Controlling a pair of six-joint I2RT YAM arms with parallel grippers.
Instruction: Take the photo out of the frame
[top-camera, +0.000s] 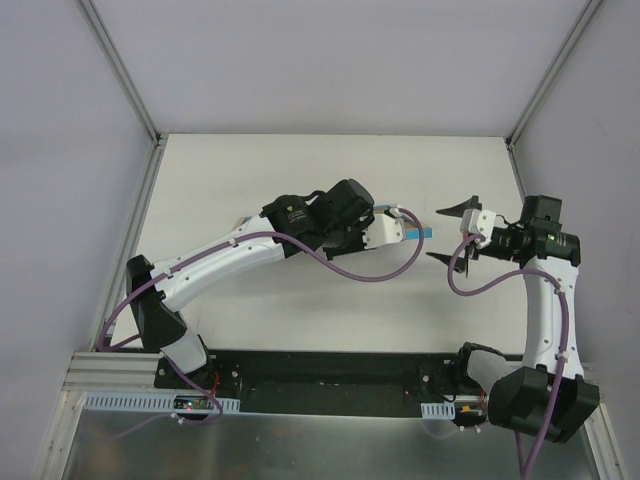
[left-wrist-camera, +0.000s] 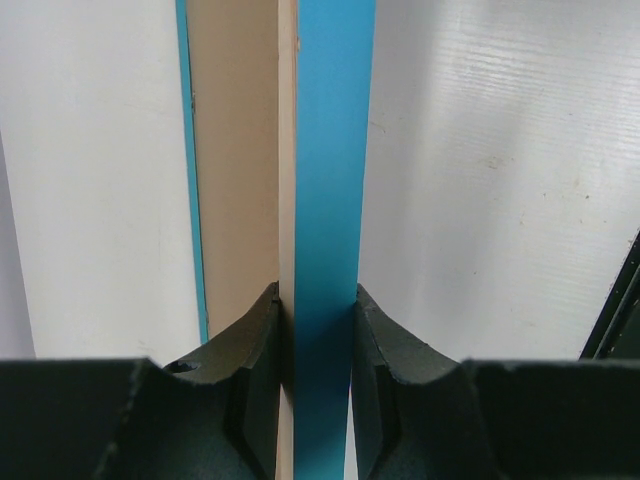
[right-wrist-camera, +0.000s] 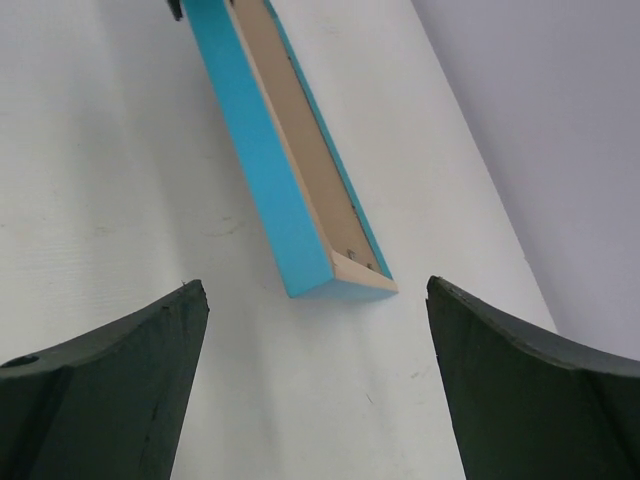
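The frame (left-wrist-camera: 335, 150) is turquoise-blue with a pale wood edge, and my left gripper (left-wrist-camera: 318, 300) is shut on its rail, one finger on each side. From above, only the frame's blue tip (top-camera: 420, 232) sticks out past the left gripper (top-camera: 398, 225) at the table's middle. In the right wrist view the frame's end (right-wrist-camera: 300, 200) hangs well above the table, showing a beige inner back. My right gripper (right-wrist-camera: 315, 310) stands wide open a short way in front of that end, touching nothing. It also shows in the top view (top-camera: 452, 235). The photo is hidden.
The white table (top-camera: 330, 310) is walled by grey panels at the back and both sides. A small tan corner (top-camera: 243, 222) pokes out from under the left arm. The arms' bases sit on a black rail (top-camera: 330, 385) at the near edge.
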